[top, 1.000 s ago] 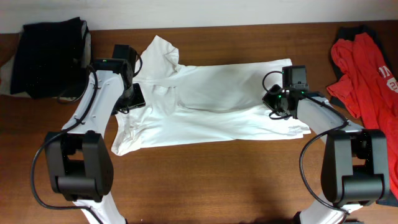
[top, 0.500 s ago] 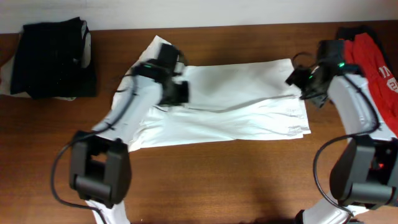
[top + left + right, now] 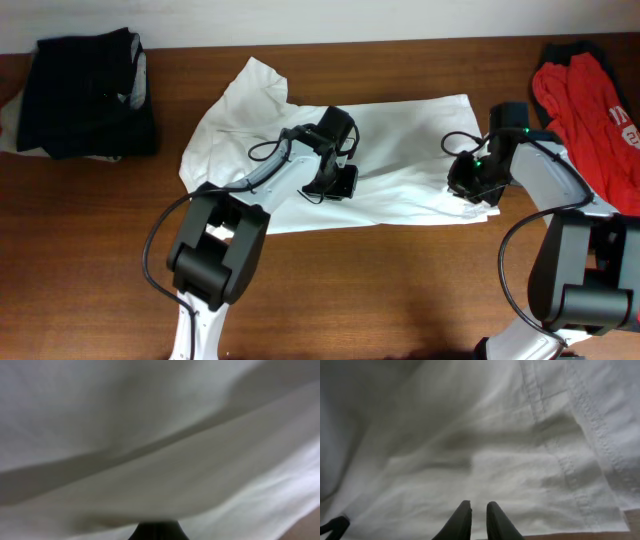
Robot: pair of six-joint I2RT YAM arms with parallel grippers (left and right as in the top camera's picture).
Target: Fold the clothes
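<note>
**Arms both down on the white shirt**

My left arm reaches in a long way, elbow low, and my left gripper sits over the middle of the T-shirt. The left wrist view is pressed so close that it's all blurred white folds, but those jaws are shut.

My right arm bends in from the side, and my right gripper is low over the shirt's right end. My fingertips are drawn almost together, only a thin slit between them, with the stitched hem just beside.

The shirt lies spread across the table, one sleeve kicked up at the far left. There's bare wood along its near edge. A black pile sits well apart at the far left, and a red garment lies near my right arm.
</note>
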